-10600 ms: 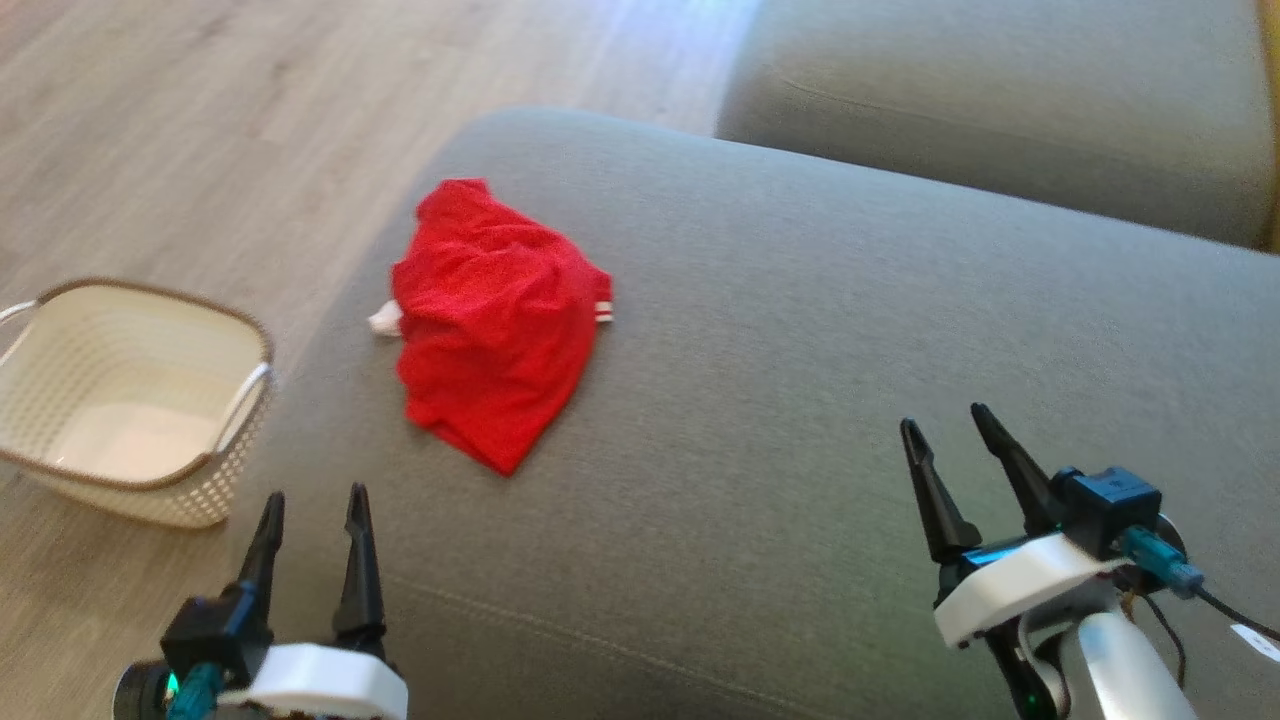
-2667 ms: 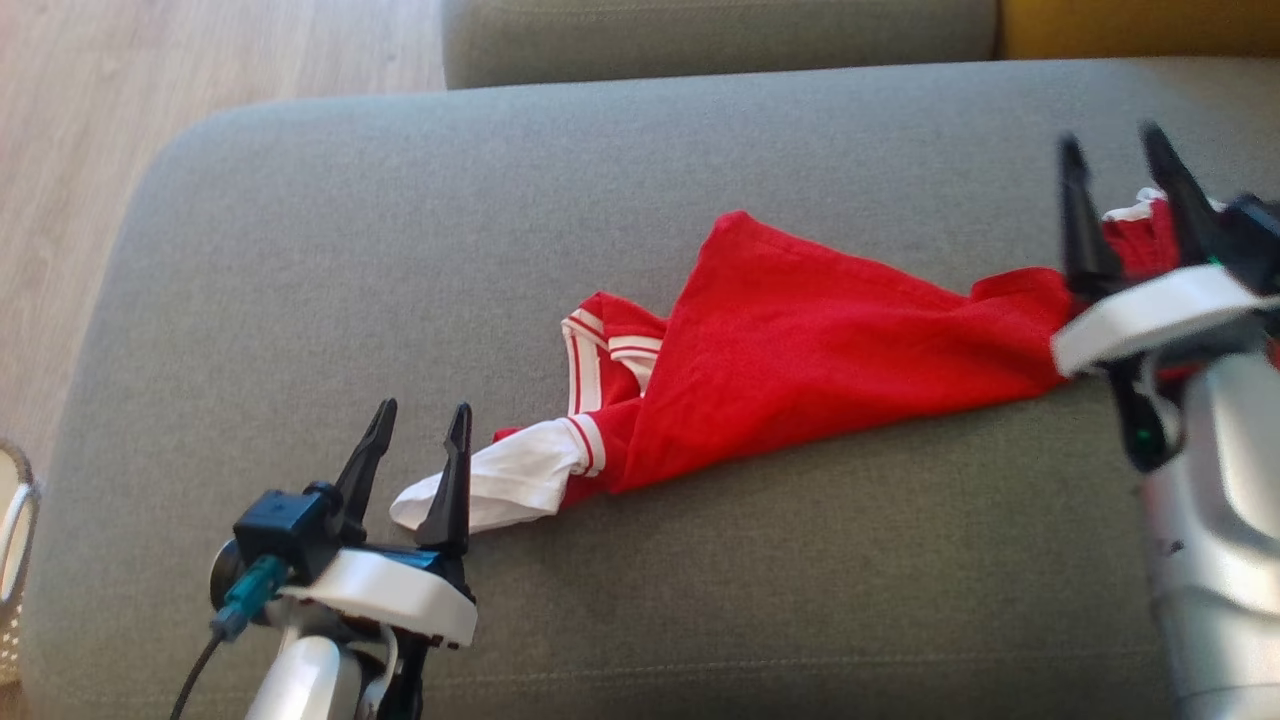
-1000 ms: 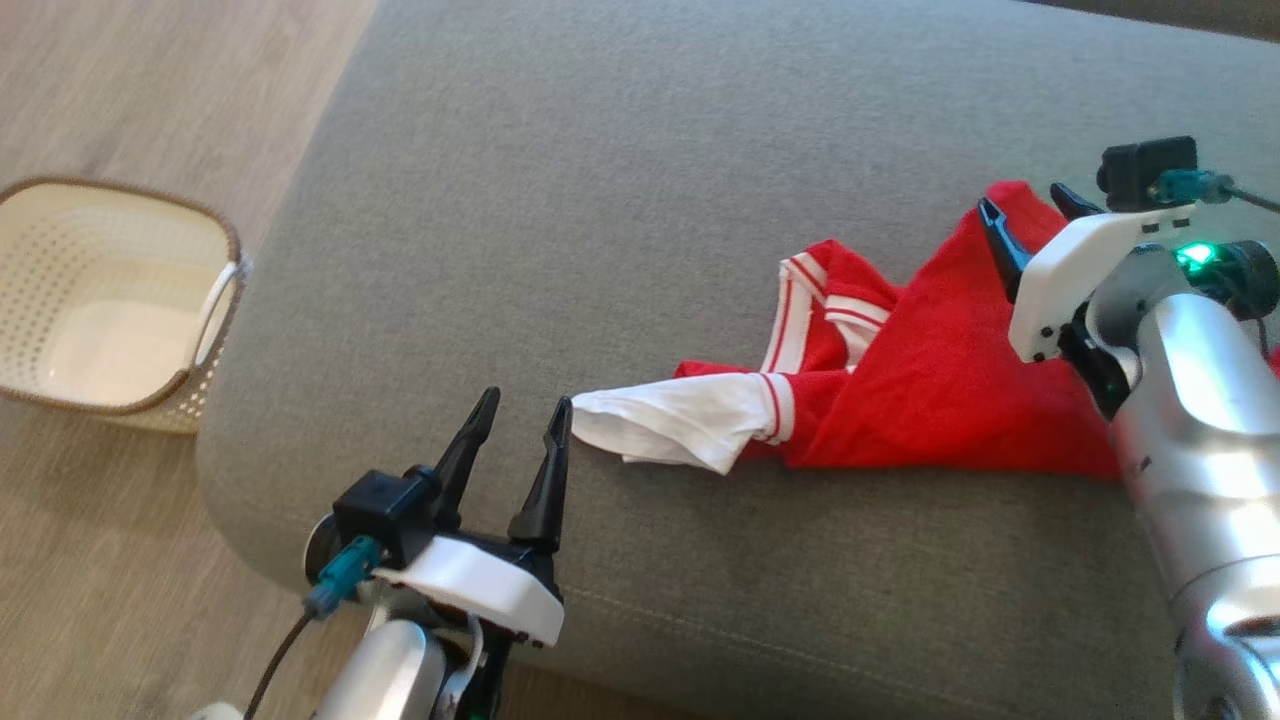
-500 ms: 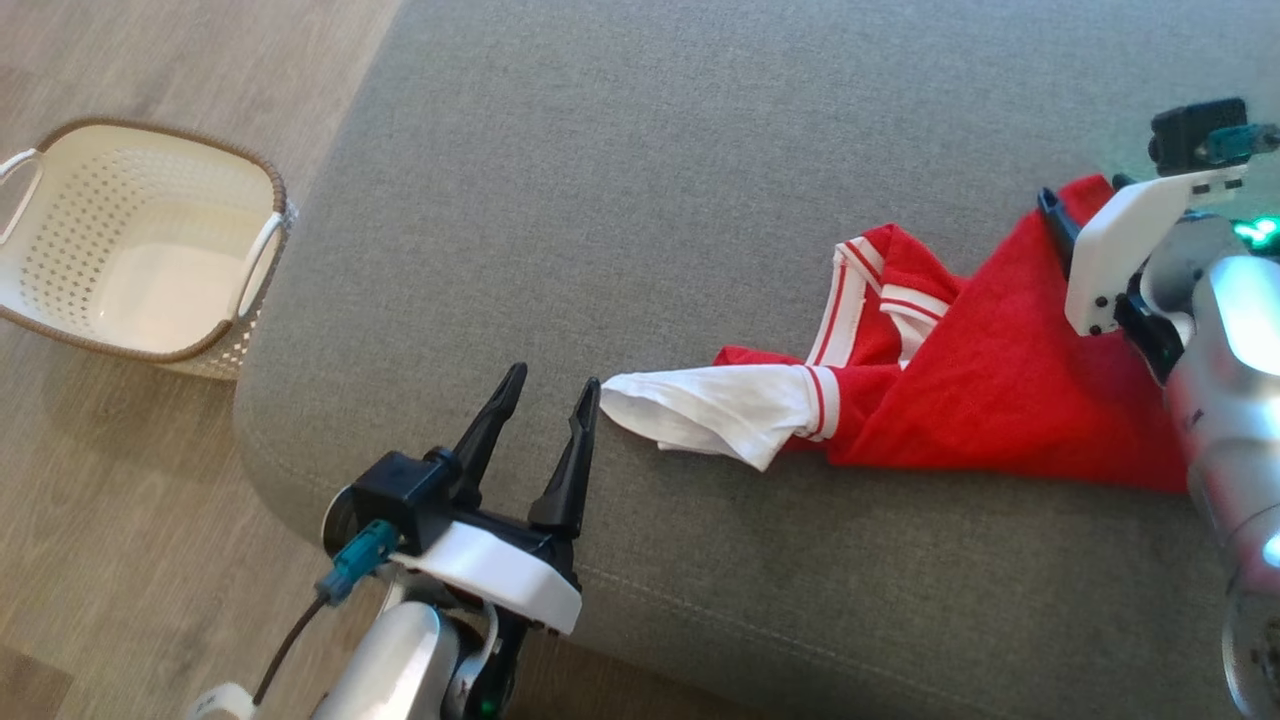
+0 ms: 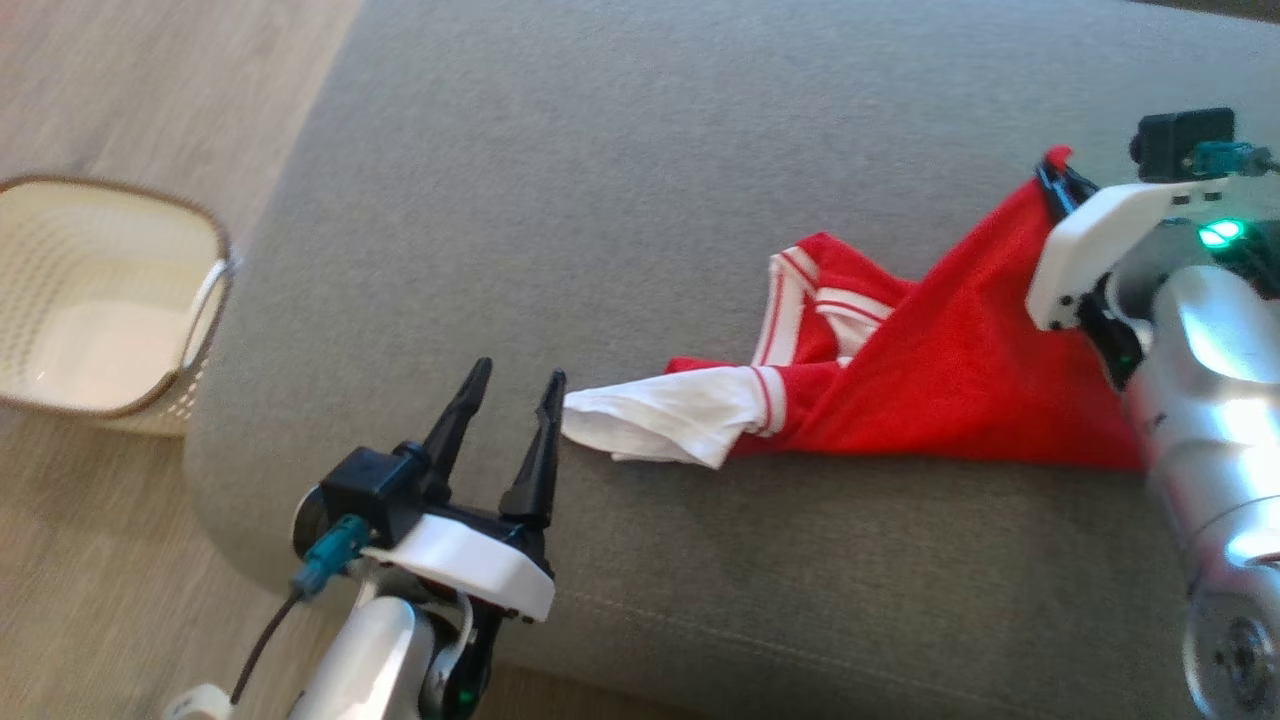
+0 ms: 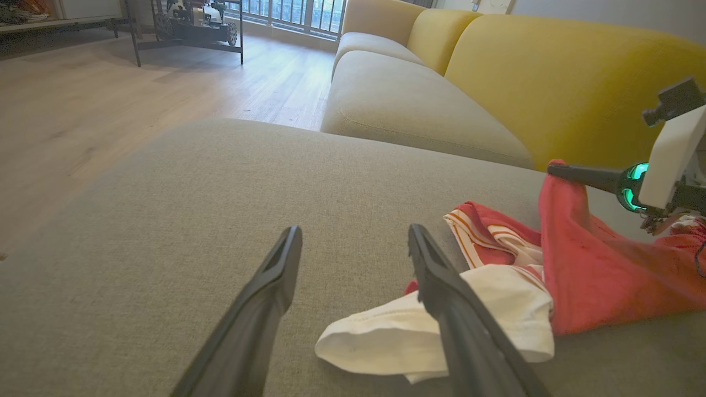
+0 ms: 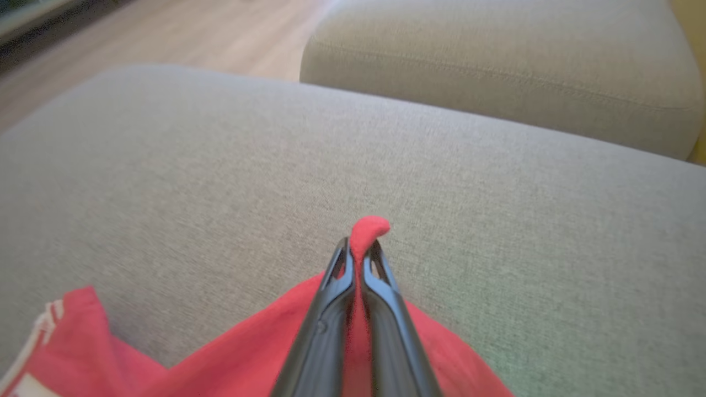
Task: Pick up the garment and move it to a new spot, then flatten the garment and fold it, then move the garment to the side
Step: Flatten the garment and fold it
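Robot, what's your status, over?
Right gripper shut on red garment. Left gripper open beside white sleeve. Garment bunched on grey cushion. Basket aside on floor.

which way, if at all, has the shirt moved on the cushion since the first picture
Yes, rightward. The shirt lay by the cushion edge nearest the basket; now it stretches well in from it, right gripper shut on a corner.

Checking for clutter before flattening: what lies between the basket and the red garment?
In the head view, from the basket: bare grey sofa cushion, then the open left pincer, its tips just beside the white sleeve of the red garment.
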### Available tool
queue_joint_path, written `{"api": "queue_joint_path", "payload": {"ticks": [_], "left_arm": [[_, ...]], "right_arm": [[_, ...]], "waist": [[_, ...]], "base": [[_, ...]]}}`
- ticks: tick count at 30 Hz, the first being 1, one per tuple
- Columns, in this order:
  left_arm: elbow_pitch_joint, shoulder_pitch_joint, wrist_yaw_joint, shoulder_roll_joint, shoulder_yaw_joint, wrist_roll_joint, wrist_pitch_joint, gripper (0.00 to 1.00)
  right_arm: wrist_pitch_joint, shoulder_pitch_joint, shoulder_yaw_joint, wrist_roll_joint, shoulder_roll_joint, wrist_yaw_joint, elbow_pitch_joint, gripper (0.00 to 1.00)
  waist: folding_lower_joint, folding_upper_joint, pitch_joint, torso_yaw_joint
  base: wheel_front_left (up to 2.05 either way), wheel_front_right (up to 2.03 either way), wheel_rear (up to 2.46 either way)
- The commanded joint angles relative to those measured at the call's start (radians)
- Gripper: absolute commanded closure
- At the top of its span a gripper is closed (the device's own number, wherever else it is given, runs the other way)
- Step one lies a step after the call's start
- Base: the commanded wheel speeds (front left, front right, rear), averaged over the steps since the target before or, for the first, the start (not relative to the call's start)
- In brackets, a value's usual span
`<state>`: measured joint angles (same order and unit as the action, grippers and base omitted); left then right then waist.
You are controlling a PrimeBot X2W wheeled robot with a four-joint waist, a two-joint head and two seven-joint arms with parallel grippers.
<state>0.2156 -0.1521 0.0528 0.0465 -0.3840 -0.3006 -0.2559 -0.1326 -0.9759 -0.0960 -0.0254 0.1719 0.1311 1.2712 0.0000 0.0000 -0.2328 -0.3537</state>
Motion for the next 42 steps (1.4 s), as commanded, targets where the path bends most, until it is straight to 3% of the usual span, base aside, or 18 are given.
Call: {"api": "queue_joint_path", "payload": {"ticks": [1, 11, 19, 24, 28, 35, 42], "left_arm": [[-0.025, -0.018, -0.002, 0.004, 0.044, 0.008, -0.006, 0.0], [0.021, 0.038, -0.01, 0.004, 0.133, 0.021, -0.006, 0.0], [0.068, 0.093, 0.001, 0.004, 0.22, 0.047, -0.006, 0.0], [0.096, 0.104, 0.009, 0.004, 0.249, 0.056, -0.006, 0.0], [0.135, 0.1, 0.019, 0.008, 0.257, 0.073, -0.006, 0.0], [0.16, 0.092, 0.021, 0.008, 0.29, 0.083, -0.006, 0.0], [0.209, 0.089, 0.042, 0.006, 0.257, 0.081, -0.006, 0.0]], "right_arm": [[-0.036, -0.03, 0.016, 0.021, -0.029, 0.0, -0.039, 1.0], [-0.121, 0.085, 0.064, 0.255, -0.095, 0.0, -0.202, 1.0], [-0.09, 0.399, 0.173, 0.458, -0.104, 0.0, -0.53, 1.0], [0.024, 0.633, 0.147, 0.517, -0.089, 0.0, -0.791, 1.0], [0.155, 0.812, 0.085, 0.485, -0.078, 0.0, -0.971, 1.0], [0.358, 0.984, -0.152, 0.38, -0.11, 0.0, -1.225, 1.0], [0.441, 1.014, -0.175, 0.375, -0.121, 0.0, -1.303, 1.0]], "waist": [[0.0, 0.0, 0.034, 0.043], [0.0, 0.0, 0.131, 0.197], [0.0, 0.0, 0.206, 0.307], [0.0, 0.0, 0.21, 0.349], [0.0, 0.0, 0.216, 0.369], [0.0, 0.0, 0.215, 0.39], [0.0, 0.0, 0.211, 0.383]], "base": [[0.0, 0.0, 0.0], [0.0, 0.0, 0.0], [0.0, 0.0, 0.0], [0.0, 0.0, 0.0], [0.0, 0.0, 0.0], [0.0, 0.0, 0.0], [0.0, 0.0, 0.0]]}}
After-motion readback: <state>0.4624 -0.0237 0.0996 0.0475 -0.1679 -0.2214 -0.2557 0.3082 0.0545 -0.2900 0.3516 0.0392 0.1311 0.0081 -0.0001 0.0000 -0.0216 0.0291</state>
